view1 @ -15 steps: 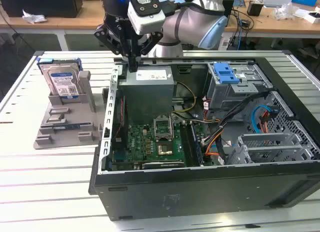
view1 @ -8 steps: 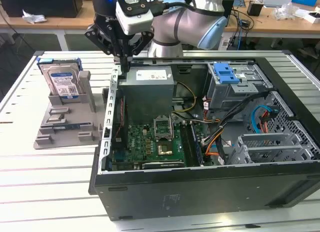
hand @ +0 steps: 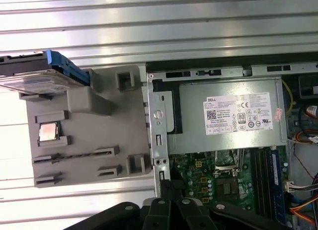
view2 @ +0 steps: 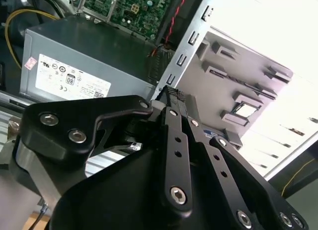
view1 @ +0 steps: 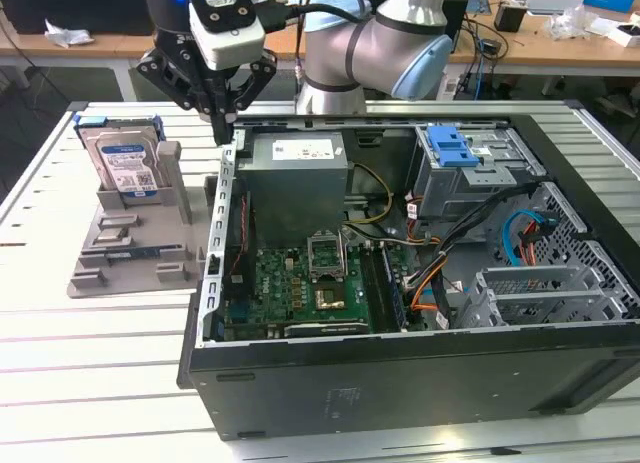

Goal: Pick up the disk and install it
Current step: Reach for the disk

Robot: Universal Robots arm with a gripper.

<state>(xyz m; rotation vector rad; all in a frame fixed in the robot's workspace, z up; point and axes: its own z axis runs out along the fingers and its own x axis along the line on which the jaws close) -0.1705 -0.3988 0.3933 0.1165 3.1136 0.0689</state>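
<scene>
Pick-up phase, and no grasp has been made yet. The end effector (view1: pixel 228 133) hovers over the edge of the open computer case (view1: pixel 400 378) at the exterior view's left, just beside the power supply (view1: pixel 295 173), and it carries nothing. In the second wrist view its fingers (view2: pixel 176 140) look drawn close together. The angle is awkward, so call that likely rather than certain. The disk (view1: pixel 122 161) stands upright in the grey holder (view1: pixel 130 248) on the tabletop (view1: pixel 90 368), well apart from the end effector. In the first wrist view the disk (hand: pixel 37 73) sits at one corner of that holder. By my reading, a grasp calls for spread fingers lined up above the disk's top edge.
</scene>
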